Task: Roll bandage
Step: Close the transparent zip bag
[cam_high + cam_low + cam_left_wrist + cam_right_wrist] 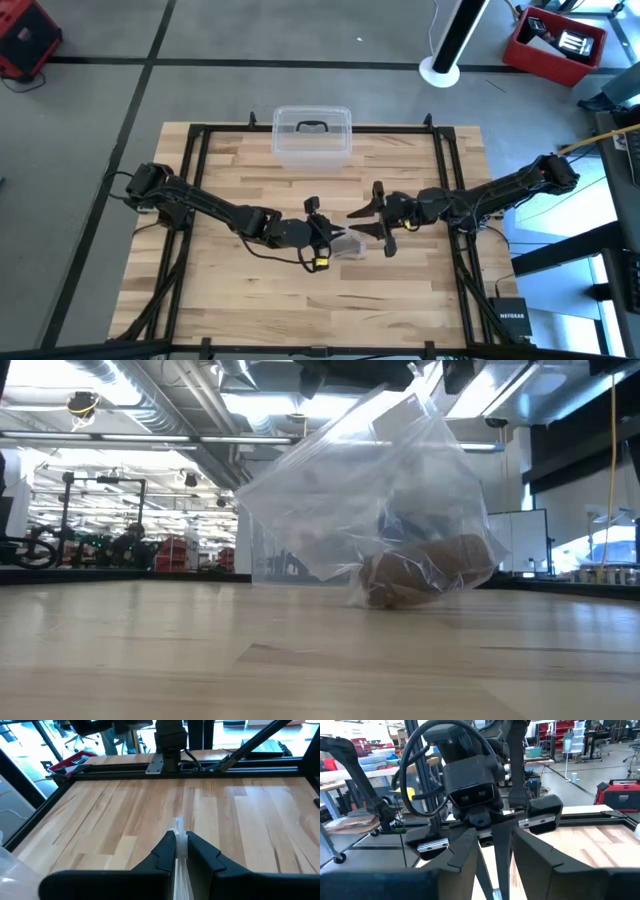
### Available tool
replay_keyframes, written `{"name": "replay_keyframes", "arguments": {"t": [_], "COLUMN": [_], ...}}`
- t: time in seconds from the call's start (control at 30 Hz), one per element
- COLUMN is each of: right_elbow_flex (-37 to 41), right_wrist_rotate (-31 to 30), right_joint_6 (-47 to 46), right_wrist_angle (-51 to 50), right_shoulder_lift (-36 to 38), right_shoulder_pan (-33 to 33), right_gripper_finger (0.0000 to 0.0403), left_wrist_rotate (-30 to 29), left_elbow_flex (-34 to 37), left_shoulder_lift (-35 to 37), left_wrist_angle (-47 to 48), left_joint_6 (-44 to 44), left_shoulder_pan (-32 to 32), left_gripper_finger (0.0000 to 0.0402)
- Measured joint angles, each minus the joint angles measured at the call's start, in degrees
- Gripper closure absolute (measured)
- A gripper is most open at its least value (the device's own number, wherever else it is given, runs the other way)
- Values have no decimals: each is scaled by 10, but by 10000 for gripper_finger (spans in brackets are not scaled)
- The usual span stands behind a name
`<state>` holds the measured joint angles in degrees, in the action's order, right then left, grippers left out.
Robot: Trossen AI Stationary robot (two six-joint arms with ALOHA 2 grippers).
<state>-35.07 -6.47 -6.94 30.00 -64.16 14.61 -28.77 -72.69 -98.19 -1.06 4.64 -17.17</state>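
Because the bandage [425, 572] is lying already rolled into a brown cylinder inside a clear plastic bag [360, 490], it is likely feeling light, soft and squashy, while the film around it is looking slippery. The bag's top edge is probably the best place to grip. The bag is being held up over the middle of the wooden table [230, 300]. The left gripper [328, 240] is pinching the bag's edge between nearly shut jaws. The right gripper [372, 217] is hovering just beside it, jaws parted and holding nothing visible. One bandage, one bag, one clear plastic box [311, 135] and two arms are showing.
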Motion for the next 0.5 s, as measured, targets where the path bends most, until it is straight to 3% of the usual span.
{"name": "replay_keyframes", "arguments": {"t": [0.2,0.4,0.5], "right_elbow_flex": [0,0,0], "right_wrist_rotate": [-44,27,20], "right_joint_6": [-5,-18,-17], "right_wrist_angle": [-95,-120,-110], "right_shoulder_lift": [-3,-15,-24], "right_shoulder_pan": [0,1,0], "right_gripper_finger": [275,275,275], "left_wrist_rotate": [0,0,0], "left_elbow_flex": [0,0,0], "left_shoulder_lift": [0,0,0], "left_wrist_angle": [0,0,0], "left_joint_6": [1,5,5], "left_shoulder_pan": [0,0,0], "left_gripper_finger": [374,372,372]}}
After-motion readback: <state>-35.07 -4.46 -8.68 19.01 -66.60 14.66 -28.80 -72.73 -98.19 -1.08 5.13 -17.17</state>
